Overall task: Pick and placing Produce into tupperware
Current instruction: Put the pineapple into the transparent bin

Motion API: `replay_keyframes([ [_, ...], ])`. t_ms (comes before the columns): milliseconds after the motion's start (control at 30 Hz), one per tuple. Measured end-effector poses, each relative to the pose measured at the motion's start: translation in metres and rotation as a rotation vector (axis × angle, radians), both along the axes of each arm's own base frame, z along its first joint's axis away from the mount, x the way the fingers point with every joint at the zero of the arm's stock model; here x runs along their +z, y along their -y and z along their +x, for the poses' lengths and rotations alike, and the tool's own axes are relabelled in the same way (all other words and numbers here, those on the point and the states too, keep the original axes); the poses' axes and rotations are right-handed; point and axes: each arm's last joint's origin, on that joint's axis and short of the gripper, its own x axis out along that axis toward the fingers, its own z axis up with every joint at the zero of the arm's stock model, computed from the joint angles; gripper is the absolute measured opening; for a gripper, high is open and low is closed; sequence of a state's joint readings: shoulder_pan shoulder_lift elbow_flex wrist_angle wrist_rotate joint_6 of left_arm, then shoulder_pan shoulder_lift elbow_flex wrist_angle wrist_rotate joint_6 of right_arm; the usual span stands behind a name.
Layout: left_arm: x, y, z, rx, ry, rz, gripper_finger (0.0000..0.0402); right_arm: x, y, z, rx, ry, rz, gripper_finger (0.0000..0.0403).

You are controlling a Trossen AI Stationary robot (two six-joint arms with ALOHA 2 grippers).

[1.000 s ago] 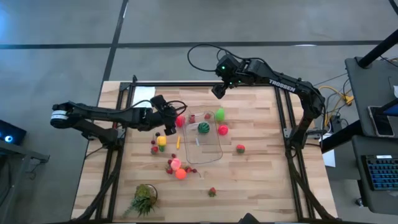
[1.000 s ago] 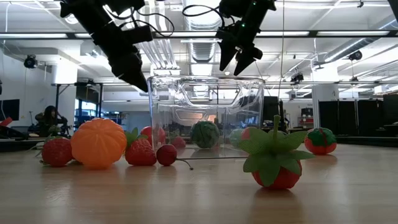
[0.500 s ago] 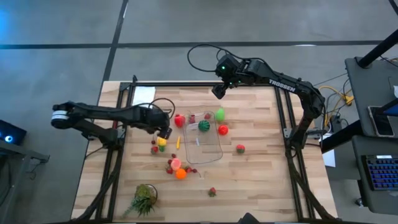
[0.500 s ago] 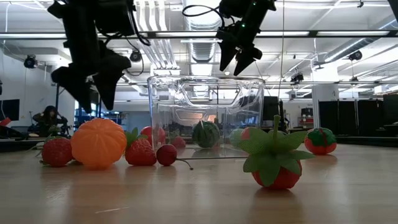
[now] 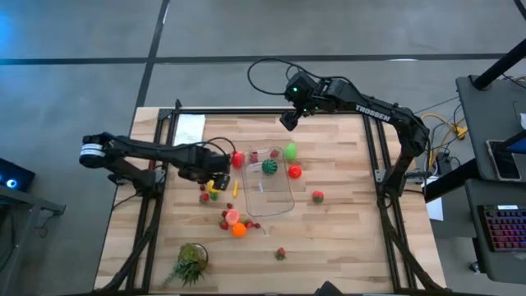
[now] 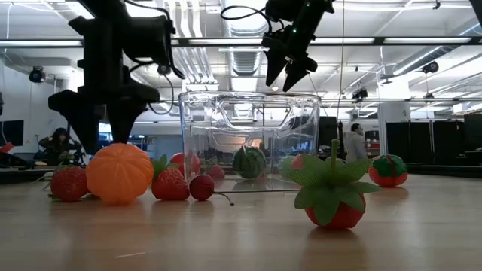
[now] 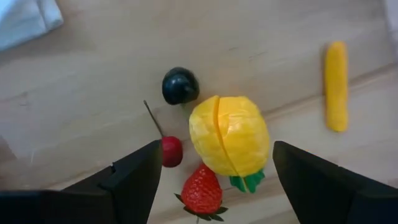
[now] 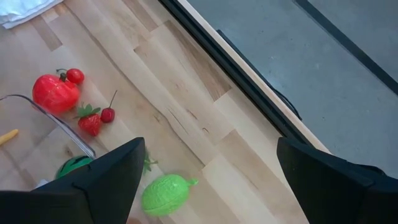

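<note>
The clear tupperware (image 5: 269, 182) stands mid-table with a green striped melon (image 5: 269, 168) inside. Produce lies loose around it. A yellow piece (image 7: 230, 143) sits left of the tupperware among a red cherry (image 7: 171, 151), a strawberry (image 7: 201, 190) and a dark berry (image 7: 180, 86). My left gripper (image 7: 214, 163) hangs open above the yellow piece and points down, one finger on each side of it, clear of it. My right gripper (image 5: 288, 121) waits open, high over the far edge.
A red tomato (image 5: 237, 159), a green piece (image 5: 290, 151) and red pieces (image 5: 294, 171) (image 5: 317, 196) ring the tupperware. An orange and strawberries (image 5: 234, 223) lie nearer the front. A leafy tuft (image 5: 191, 261) sits front left and white paper (image 5: 190, 127) far left.
My left gripper has come away from the tupperware's left rim, going down and a little toward the table's left and near edges. It has rolled about its own line and tipped until it points straight down over the yellow piece.
</note>
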State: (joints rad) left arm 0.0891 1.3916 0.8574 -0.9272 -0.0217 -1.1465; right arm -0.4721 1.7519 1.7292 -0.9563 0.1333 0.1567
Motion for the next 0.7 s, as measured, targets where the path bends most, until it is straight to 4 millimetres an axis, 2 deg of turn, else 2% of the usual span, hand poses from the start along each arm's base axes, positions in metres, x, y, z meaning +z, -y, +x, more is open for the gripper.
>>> replay_keyframes([
  [233, -0.016, 0.000, 0.010, 0.001, -0.042, -0.023, 0.0290, -0.007, 0.000, 0.000, 0.000, -0.017, 0.008, 0.0357],
  [467, -0.020, -0.001, 0.016, 0.025, -0.011, -0.024, 0.0290, -0.015, -0.001, -0.001, -0.002, -0.044, 0.024, 0.0357],
  [700, -0.026, -0.001, 0.018, 0.024, -0.037, -0.034, 0.0290, -0.016, -0.001, -0.002, -0.003, -0.046, 0.026, 0.0357],
])
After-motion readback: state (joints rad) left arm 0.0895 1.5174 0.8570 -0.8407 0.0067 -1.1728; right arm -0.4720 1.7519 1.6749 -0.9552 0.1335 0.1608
